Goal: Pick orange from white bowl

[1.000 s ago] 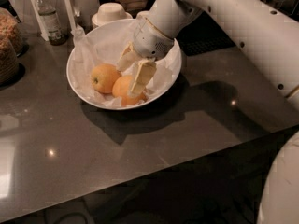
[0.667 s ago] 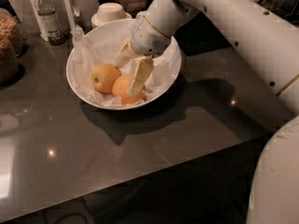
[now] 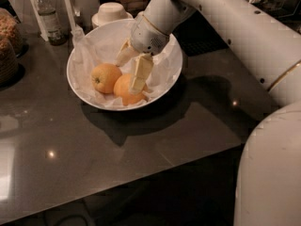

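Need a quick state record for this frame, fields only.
hand: open, down in bowl, one finger across orange
bowl: white, paper-lined, on dark counter
orange: right one of two, under hand
second orange: left, beside it, dimple showing
behind bowl: bottle, small upturned bowl

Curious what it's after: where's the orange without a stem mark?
Camera view, upper middle: the orange lies in the white bowl, right of the stem-marked orange, close beside it, with the tool right over it.
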Available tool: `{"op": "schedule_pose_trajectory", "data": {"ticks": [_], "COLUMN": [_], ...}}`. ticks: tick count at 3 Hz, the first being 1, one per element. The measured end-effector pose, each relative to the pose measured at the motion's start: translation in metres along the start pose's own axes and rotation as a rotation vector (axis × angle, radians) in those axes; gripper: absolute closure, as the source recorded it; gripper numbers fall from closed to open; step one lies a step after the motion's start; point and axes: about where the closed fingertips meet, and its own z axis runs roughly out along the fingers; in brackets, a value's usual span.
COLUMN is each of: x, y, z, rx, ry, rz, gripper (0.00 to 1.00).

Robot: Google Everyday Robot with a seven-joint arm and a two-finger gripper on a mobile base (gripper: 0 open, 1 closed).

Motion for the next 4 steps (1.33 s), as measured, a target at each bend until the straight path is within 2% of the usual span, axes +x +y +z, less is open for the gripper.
{"op": "schedule_pose_trajectory", "data": {"ticks": [1,2,3,4], "x": [0.0017,0.0009,0.0014,0.0007], "y": [0.0021,0.0039,0.0072,0.0092], "z": [0.0013,0.0002,0.0016,0.0014], "rx": [-0.008,-0.017,-0.035,-0.048], "ry": [-0.005,-0.006,-0.012,-0.016], "rz": [0.021,0.033,0.05,0.061], "gripper": [0.71,0.75,0.56,0.33]}}
